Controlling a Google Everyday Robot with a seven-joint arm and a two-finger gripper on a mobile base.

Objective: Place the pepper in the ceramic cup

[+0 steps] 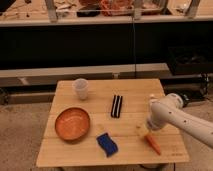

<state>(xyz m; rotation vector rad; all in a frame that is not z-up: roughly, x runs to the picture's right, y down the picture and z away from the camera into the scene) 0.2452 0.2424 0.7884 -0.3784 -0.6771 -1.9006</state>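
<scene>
I am finding no text, label, brand, number or sign that can be read here. I am checking the ceramic cup (80,88) at the far left of the desk (140,90): its wall is showing plain and whitish, no print. The pepper (153,144) near the desk's front right edge is carrying no sticker. The gripper (144,131) is hanging just above and left of the pepper, and the white arm behind it is showing no marking I can make out. The shelf clutter along the top is too blurred for me to read anything on it
</scene>
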